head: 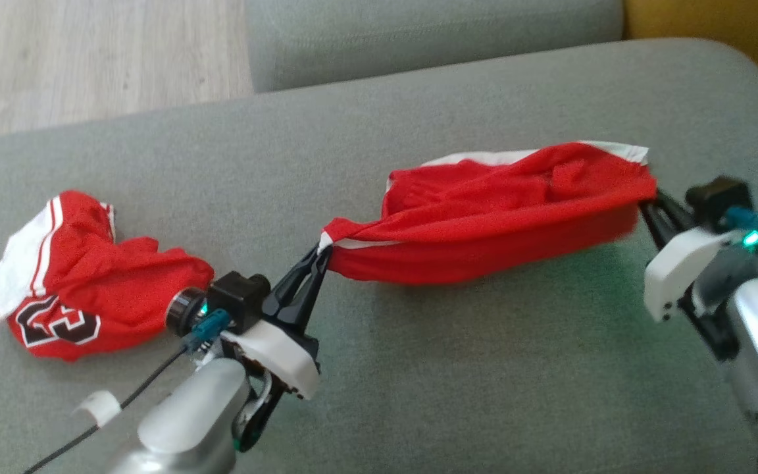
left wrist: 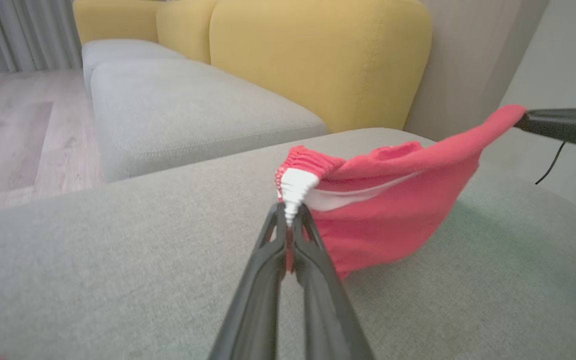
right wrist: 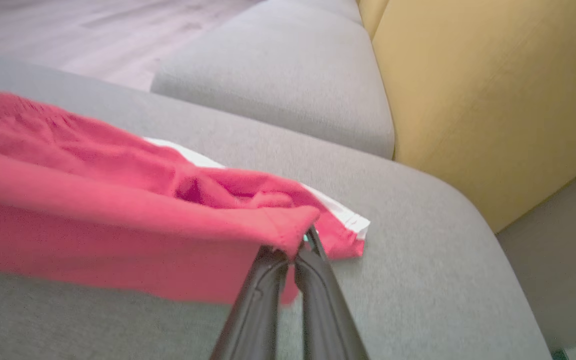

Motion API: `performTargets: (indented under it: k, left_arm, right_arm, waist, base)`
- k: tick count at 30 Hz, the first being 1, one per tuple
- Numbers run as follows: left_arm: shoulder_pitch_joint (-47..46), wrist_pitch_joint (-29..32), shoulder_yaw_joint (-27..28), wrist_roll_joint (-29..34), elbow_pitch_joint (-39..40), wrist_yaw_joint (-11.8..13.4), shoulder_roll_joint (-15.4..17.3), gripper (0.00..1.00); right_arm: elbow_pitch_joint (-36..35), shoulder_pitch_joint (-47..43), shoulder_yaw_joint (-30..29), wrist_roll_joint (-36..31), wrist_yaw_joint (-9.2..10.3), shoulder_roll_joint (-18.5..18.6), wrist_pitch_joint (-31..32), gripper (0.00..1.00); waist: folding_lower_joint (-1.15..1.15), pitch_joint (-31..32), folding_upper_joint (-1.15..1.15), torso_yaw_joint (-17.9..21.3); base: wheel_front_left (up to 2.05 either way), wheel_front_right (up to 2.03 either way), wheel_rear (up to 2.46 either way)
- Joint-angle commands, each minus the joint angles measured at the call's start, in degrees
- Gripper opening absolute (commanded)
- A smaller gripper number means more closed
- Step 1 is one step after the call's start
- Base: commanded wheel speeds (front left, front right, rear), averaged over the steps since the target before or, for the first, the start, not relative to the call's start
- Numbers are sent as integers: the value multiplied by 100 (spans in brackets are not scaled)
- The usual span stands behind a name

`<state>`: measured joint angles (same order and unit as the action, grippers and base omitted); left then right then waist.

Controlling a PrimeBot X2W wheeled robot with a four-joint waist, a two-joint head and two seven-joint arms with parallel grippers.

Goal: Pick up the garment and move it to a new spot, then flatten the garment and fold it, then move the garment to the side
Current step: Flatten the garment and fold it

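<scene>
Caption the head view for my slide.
Left tool and right tool stretch the red garment over a grey cushion; a numbered red piece lies crumpled alongside.

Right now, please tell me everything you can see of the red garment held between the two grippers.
The red garment looks like thin mesh with white trim and a gathered elastic band. It hangs bunched and stretched, sagging in the middle, over the grey cushion. The left gripper pinches its white-striped end, the right gripper its other red edge.
</scene>
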<state>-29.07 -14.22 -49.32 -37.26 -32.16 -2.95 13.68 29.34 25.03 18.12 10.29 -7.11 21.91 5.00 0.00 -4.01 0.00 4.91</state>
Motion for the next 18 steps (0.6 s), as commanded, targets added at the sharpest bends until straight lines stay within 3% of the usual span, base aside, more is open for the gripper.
performTargets:
  k: [1,9,13,18]
  left_arm:
    - [-220,-70,185,55,199,27,174,0]
    - [-428,45,489,-183,874,-162,585,0]
    - [-755,274,819,-515,1414,-206,784,0]
    - [-1249,500,1236,-710,2013,-49,1007,0]
  right_arm:
    - [-292,23,68,110,-37,166,65,0]
    - [-1680,302,-18,802,-37,570,704,0]
    - [-2064,593,-191,986,-37,512,828,0]
    - [-2225,1032,-416,931,-37,287,643,0]
  waist:
    - [0,88,0,37]
    - [0,362,0,24]
    - [0,426,0,-45]
    - [0,518,0,-118]
  base:
    - [0,0,0]
    - [0,0,0]
    - [0,0,0]
    - [0,0,0]
